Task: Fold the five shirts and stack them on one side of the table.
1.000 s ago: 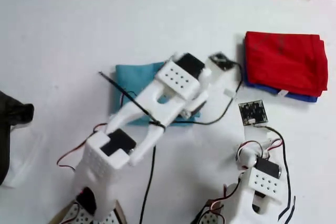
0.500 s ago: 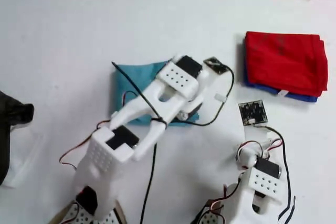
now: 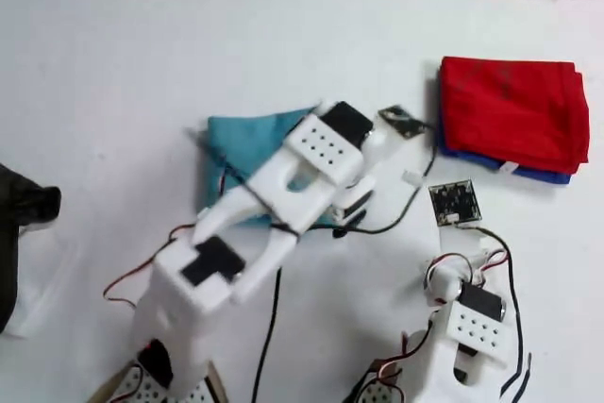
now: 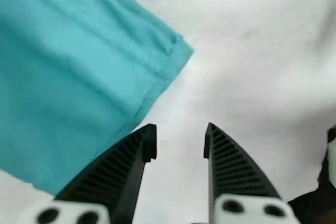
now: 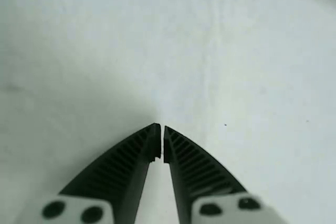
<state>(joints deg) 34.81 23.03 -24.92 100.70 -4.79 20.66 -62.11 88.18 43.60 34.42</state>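
Observation:
A folded teal shirt (image 3: pixel 247 150) lies mid-table, partly under my left arm (image 3: pixel 283 195). In the left wrist view the teal shirt (image 4: pixel 73 77) has its corner just beyond my left gripper (image 4: pixel 179 137), which stands open over bare table with nothing between its fingers. In the high view that left gripper (image 3: pixel 350 214) sits at the shirt's near right edge. A folded red shirt (image 3: pixel 514 106) rests on a folded blue shirt (image 3: pixel 472 156) at the right side. My right gripper (image 5: pixel 161 134) is shut over the white table, holding nothing. The right arm (image 3: pixel 475 325) is at the near right.
The small black circuit board (image 3: pixel 454 201) with wires near the stack is the right arm's wrist camera. Loose cables (image 3: pixel 269 327) trail along the near edge. A dark object (image 3: pixel 24 209) sits at the left edge. The far left part of the white table (image 3: pixel 189 44) is bare.
My left arm swung slightly left, then back right and nearer, so its open gripper now sits just off the teal shirt's corner. The right arm and the red-blue stack have not moved.

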